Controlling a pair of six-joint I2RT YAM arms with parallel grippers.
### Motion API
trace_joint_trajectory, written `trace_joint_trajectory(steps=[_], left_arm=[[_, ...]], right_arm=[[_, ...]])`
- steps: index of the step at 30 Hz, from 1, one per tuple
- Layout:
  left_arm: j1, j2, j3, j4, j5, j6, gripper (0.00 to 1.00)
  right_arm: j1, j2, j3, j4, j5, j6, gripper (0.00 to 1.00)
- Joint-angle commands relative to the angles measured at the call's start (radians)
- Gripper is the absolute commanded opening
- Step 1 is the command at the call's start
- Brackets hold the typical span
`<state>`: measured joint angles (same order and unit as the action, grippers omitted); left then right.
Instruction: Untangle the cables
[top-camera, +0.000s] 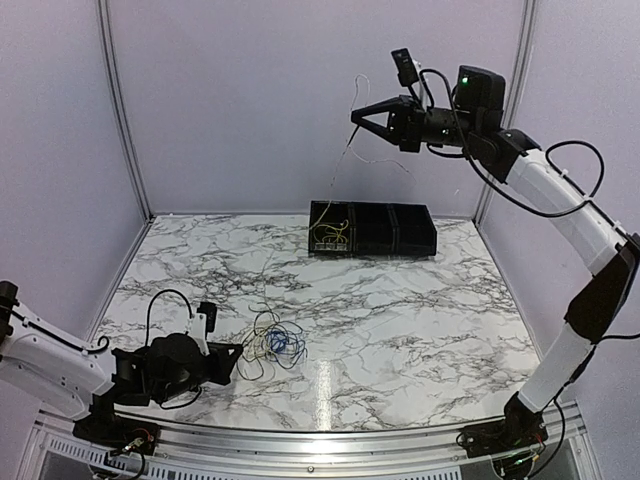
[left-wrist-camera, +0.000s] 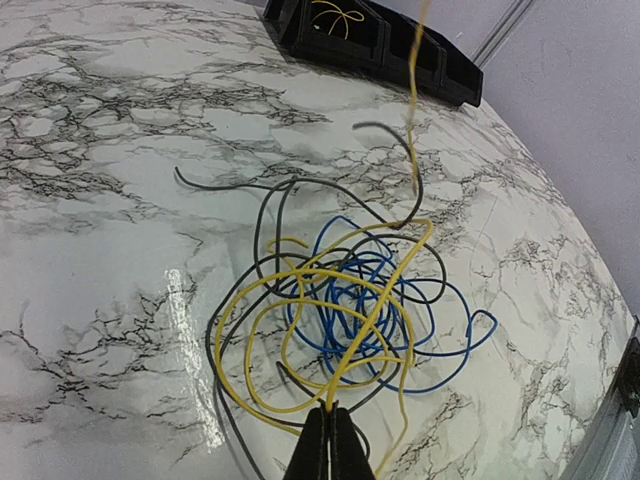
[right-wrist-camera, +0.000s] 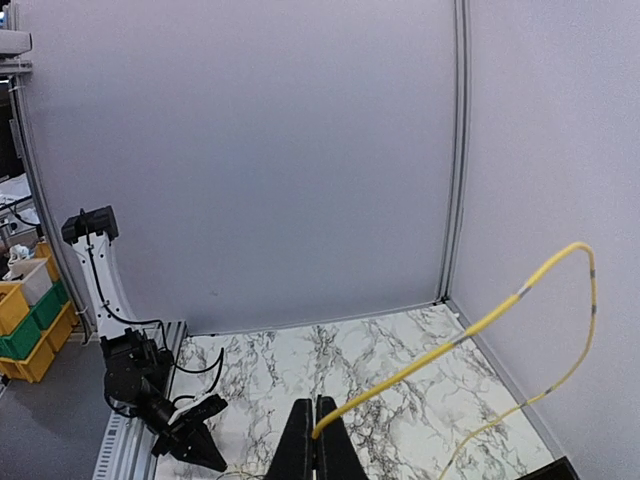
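A tangle (top-camera: 275, 345) of yellow, black and blue cables lies on the marble table near the front left. My left gripper (top-camera: 238, 362) sits low at its left edge. In the left wrist view the gripper (left-wrist-camera: 330, 410) is shut on a yellow cable (left-wrist-camera: 380, 315), which runs through the blue cable (left-wrist-camera: 380, 295) and the black cable (left-wrist-camera: 385, 126). My right gripper (top-camera: 357, 115) is raised high at the back and, in its wrist view (right-wrist-camera: 318, 435), is shut on a yellow cable (right-wrist-camera: 470, 330). That strand hangs down toward the tray (top-camera: 395, 232).
The black compartment tray stands at the back middle, with a yellow cable bundle (top-camera: 331, 234) in its left compartment; it also shows in the left wrist view (left-wrist-camera: 440, 70). Walls close the table at the back and both sides. A metal rail (top-camera: 320, 440) runs along the front edge.
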<state>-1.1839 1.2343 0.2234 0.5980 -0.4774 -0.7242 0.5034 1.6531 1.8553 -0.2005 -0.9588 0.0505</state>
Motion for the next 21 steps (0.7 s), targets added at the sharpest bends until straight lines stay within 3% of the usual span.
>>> trace_joint_trajectory(steps=[1,5,10,14,17,21], left_arm=[[-0.006,-0.028,-0.013,0.001,-0.040,-0.049,0.00],[-0.006,0.003,-0.007,-0.003,-0.040,-0.069,0.00],[-0.006,0.032,0.011,-0.006,-0.030,-0.069,0.00],[-0.006,0.048,0.036,-0.017,-0.021,-0.055,0.01],[-0.010,0.049,0.065,-0.033,-0.007,-0.044,0.27],[-0.021,0.030,0.103,-0.077,-0.014,-0.040,0.37]], right_arm=[[-0.043,-0.027,0.068,-0.021,0.007,-0.016,0.00],[-0.099,-0.015,0.193,-0.058,0.037,-0.074,0.00],[-0.226,0.018,0.312,0.053,-0.014,0.066,0.00],[-0.254,0.038,0.313,0.072,-0.009,0.065,0.00],[-0.271,0.044,0.244,0.098,0.006,0.064,0.00],[-0.296,0.046,0.122,0.161,0.025,0.075,0.00]])
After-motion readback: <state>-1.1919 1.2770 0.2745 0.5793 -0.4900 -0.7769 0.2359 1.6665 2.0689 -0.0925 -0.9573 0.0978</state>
